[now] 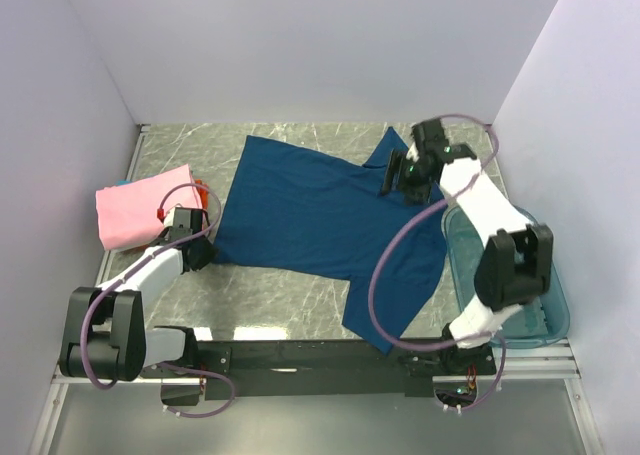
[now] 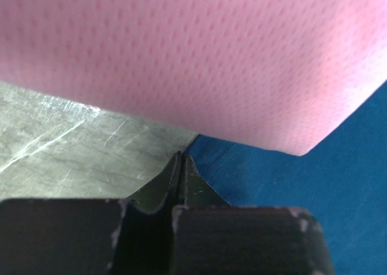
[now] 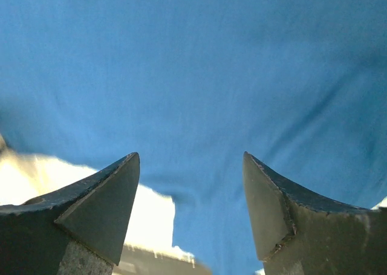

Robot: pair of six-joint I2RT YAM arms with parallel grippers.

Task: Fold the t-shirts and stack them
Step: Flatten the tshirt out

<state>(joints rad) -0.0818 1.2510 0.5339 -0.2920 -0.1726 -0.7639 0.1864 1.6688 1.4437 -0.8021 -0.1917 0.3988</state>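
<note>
The large navy-blue t-shirt lies spread flat across the middle of the table, with its lower right part reaching the near edge. A folded pink t-shirt lies at the left on slivers of orange and teal cloth. My left gripper is shut, with its tips at the navy shirt's near-left corner, just below the pink shirt. No cloth shows between the fingers. My right gripper is open above the navy shirt near its right sleeve, holding nothing.
A translucent teal plastic tub stands at the right edge, beside the right arm and partly under it. Grey marbled tabletop shows in front of the shirt. White walls close in the left, back and right.
</note>
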